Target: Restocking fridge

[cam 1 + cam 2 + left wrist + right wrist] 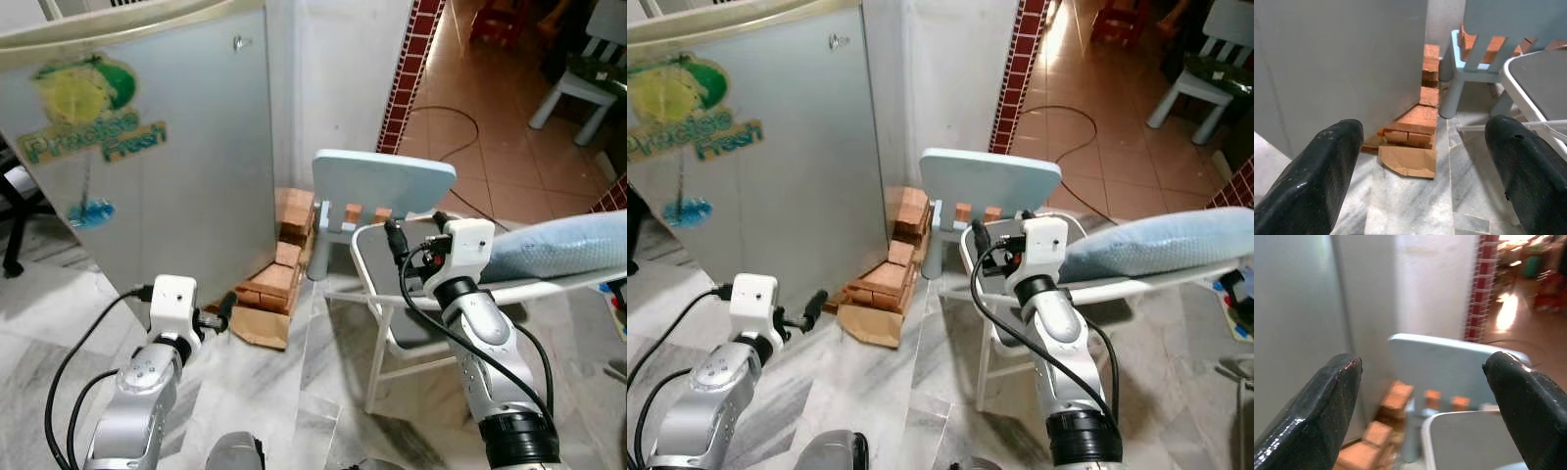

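The fridge (157,147) stands at the left, a grey cabinet with a green and yellow "Precise Fresh" sticker (93,117); its door looks closed. My left gripper (220,313) is low beside the fridge's bottom corner, open and holding nothing. In the left wrist view its fingers (1322,171) stand wide apart, pointing at the fridge's lower edge and the bricks (1418,122). My right gripper (416,228) is raised over the white-framed table (377,259), open and holding nothing. In the right wrist view its fingers (1322,411) frame the pale blue chair (1449,357).
A stack of red bricks (284,269) and a cardboard piece (260,328) lie between the fridge and a small pale blue chair (382,181). A blue padded board (558,245) rests on the table at the right. A cable (451,122) and a white chair (578,93) are on the tiled floor beyond.
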{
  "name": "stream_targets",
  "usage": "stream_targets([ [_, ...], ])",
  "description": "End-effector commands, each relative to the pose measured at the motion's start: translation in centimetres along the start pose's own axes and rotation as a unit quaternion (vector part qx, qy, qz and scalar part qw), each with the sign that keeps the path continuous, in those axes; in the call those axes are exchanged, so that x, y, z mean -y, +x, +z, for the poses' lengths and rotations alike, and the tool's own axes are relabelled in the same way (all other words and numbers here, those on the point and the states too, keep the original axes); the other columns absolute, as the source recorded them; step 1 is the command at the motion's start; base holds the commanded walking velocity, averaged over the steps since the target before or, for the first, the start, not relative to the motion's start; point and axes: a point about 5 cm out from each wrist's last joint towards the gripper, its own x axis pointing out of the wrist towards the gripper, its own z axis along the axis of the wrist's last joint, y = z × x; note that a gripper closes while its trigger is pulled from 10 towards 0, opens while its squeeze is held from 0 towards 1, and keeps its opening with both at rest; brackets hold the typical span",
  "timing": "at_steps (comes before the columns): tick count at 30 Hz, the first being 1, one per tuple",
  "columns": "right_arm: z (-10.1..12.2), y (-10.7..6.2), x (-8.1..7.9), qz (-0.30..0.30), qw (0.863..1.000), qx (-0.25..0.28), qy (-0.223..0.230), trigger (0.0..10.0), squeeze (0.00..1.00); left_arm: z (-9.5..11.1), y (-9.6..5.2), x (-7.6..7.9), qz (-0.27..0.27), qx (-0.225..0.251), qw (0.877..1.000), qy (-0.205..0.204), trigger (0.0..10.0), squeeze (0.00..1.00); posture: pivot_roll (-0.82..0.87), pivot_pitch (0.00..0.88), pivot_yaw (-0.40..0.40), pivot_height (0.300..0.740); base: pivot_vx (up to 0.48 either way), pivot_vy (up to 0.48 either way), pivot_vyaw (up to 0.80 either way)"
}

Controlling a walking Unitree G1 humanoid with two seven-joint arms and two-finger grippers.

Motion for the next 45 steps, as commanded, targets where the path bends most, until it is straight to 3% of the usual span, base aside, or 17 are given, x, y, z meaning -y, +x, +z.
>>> stream_targets([
  [1, 0.0, -0.1, 0.8, -0.045, 0.999, 0.01, -0.019, 10.0, 0.0, 0.1, 0.2, -0.2, 0.007, 0.007, 1.0, 0.004, 10.0, 0.0, 0.07, 0.041, -0.029, 0.74, 0.0, 0.0, 0.0],
  [3, -0.2, -0.4, 1.5, -0.08, 0.996, 0.008, -0.034, 10.0, 0.0, 0.3, 0.3, 0.0, 0.005, 0.016, 1.0, 0.014, 10.0, 0.0, 0.07, 0.038, -0.031, 0.74, 0.0, 0.0, 0.0],
  [16, -0.6, -1.2, 1.7, -0.113, 0.992, 0.012, -0.05, 10.0, 0.0, 0.4, 0.5, 0.6, 0.001, 0.027, 0.999, 0.031, 10.0, 0.0, 0.06, 0.036, -0.027, 0.74, 0.0, 0.0, 0.0],
  [24, -0.4, -3.2, 1.7, -0.112, 0.993, 0.018, -0.044, 10.0, 0.0, 2.4, -0.2, 0.9, 0.008, 0.105, 0.994, 0.0, 10.0, 0.0, 0.04, 0.025, -0.028, 0.74, 0.0, 0.0, 0.0],
  [30, -1.1, -3.6, 1.3, -0.11, 0.993, 0.004, -0.033, 10.0, 0.0, 2.4, 0.2, 1.6, -0.006, 0.098, 0.995, -0.023, 10.0, 0.0, 0.03, 0.02, -0.023, 0.74, 0.0, 0.0, -0.16],
  [45, -1.1, -3.0, 1.0, -0.097, 0.995, -0.002, -0.033, 10.0, 0.0, 2.3, 0.4, 1.8, -0.013, 0.095, 0.995, -0.018, 10.0, 0.0, 0.03, 0.022, -0.026, 0.74, -0.098, 0.0, -0.67],
])
